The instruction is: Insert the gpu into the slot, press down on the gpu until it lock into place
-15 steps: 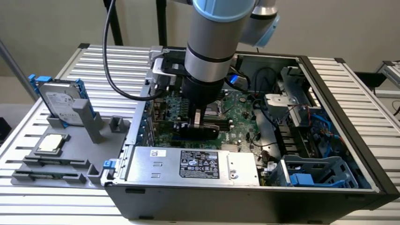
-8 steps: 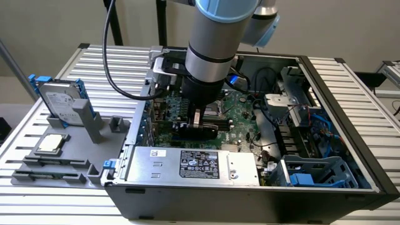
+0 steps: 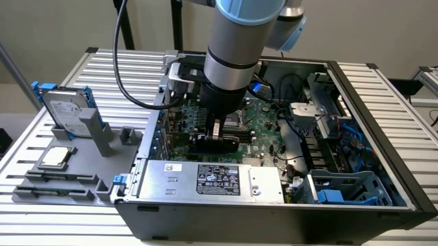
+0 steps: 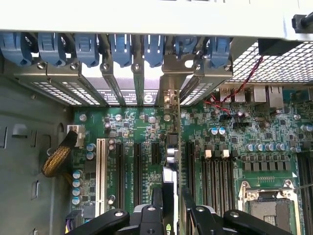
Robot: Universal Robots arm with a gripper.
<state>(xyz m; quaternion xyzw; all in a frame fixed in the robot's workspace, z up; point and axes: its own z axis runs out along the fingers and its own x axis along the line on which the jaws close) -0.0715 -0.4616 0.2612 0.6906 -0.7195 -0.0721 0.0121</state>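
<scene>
End effector (image 4: 172,209) clamped the gpu (image 4: 171,152) upright, edge-down on the motherboard (image 4: 234,147), presumably aligning its connector with the hidden slot beneath.

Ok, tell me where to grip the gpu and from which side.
Take the gpu by its long top edge, coming straight down from above. It stands on edge over the motherboard, so a pinch across its thin body fits best, as the gripper does.

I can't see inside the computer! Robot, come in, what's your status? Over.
Arm's gripper shut on card. Card upright, edge down at the green board. Seated or not: cannot tell. Nothing seen blocking.
</scene>
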